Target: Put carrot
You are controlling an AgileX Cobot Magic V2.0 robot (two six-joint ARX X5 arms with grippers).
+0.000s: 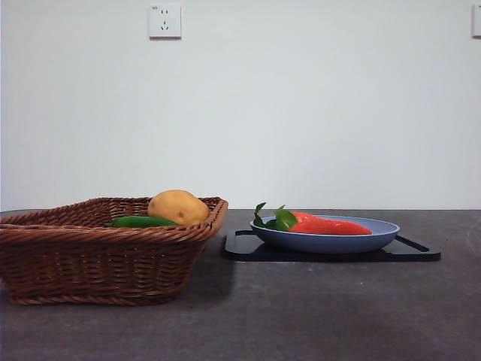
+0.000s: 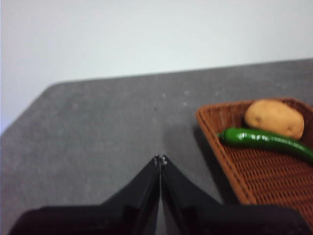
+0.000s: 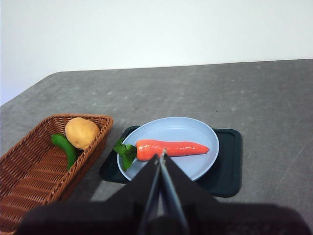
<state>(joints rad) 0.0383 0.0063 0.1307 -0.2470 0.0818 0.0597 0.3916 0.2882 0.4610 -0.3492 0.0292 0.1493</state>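
Orange carrot (image 3: pixel 168 148) on plate (image 3: pixel 195 132) | right claw (image 3: pixel 161 155) closed | left claw (image 2: pixel 160 159) closed, sees basket (image 2: pixel 230 161) only

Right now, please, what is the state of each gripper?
Left gripper: closed, holding nothing, beside the basket.
Right gripper: closed, holding nothing, short of the carrot.

A brown wicker basket (image 1: pixel 98 256) holds a potato (image 1: pixel 178 207) touching a green pepper (image 1: pixel 139 222) (the pepper lies along the potato's front). Just beside the basket, a blue plate (image 1: pixel 331 242) rests on a black tray (image 1: pixel 417 252). A white wall socket (image 1: pixel 164 21) sits high behind.
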